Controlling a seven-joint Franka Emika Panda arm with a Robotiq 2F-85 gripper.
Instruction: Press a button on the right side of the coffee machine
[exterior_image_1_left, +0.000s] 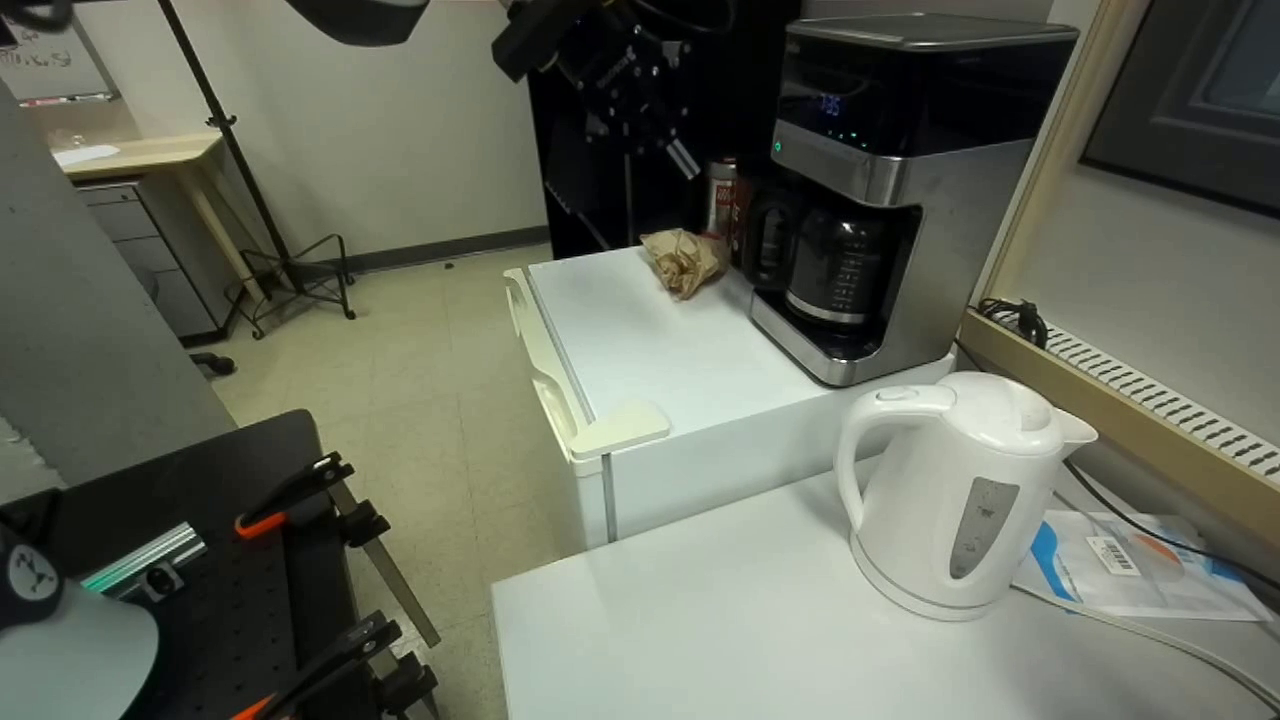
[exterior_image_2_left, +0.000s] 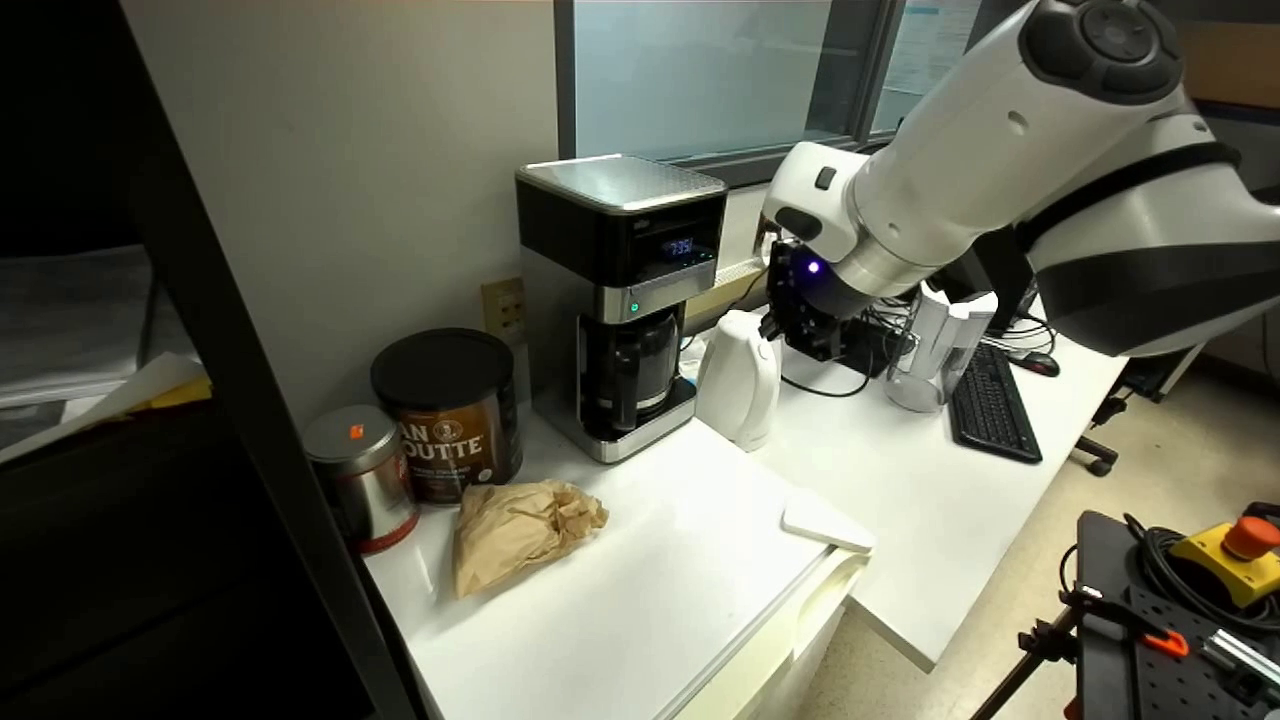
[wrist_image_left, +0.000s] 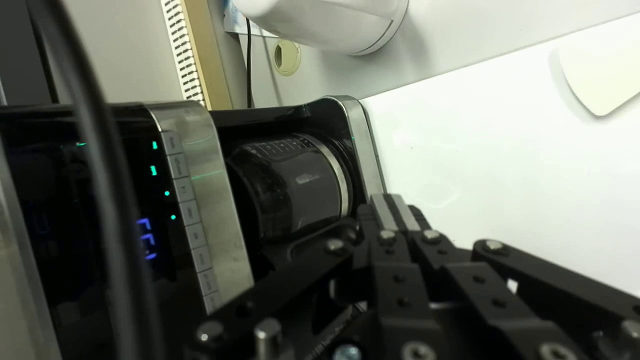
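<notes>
Claw (wrist_image_left: 393, 212) tight tog., near blk & silver coffee machine (exterior_image_1_left: 945, 190) w/ front btn row (wrist_image_left: 194, 230).

I am wearing matte black on my gripper (wrist_image_left: 394, 210); two pale grey pads (wrist_image_left: 383, 212) are lining its tip. Silver screws (wrist_image_left: 494, 245) are studding the gripper's black link bars (wrist_image_left: 550, 280). In the wrist view, left of the gripper, a dark cable (wrist_image_left: 107, 150) is showing, blurred. In an exterior view, beside the gripper, a violet light (exterior_image_2_left: 813, 267) is glowing. Farther from the gripper, a metallic collar (exterior_image_2_left: 885, 268) is ringing my glossy white arm (exterior_image_2_left: 950, 190); farther still, a round black cap (exterior_image_2_left: 1050, 60), a narrow black band (exterior_image_2_left: 1130, 180) and a broad dark panel (exterior_image_2_left: 1170, 300) are breaking up the white.
</notes>
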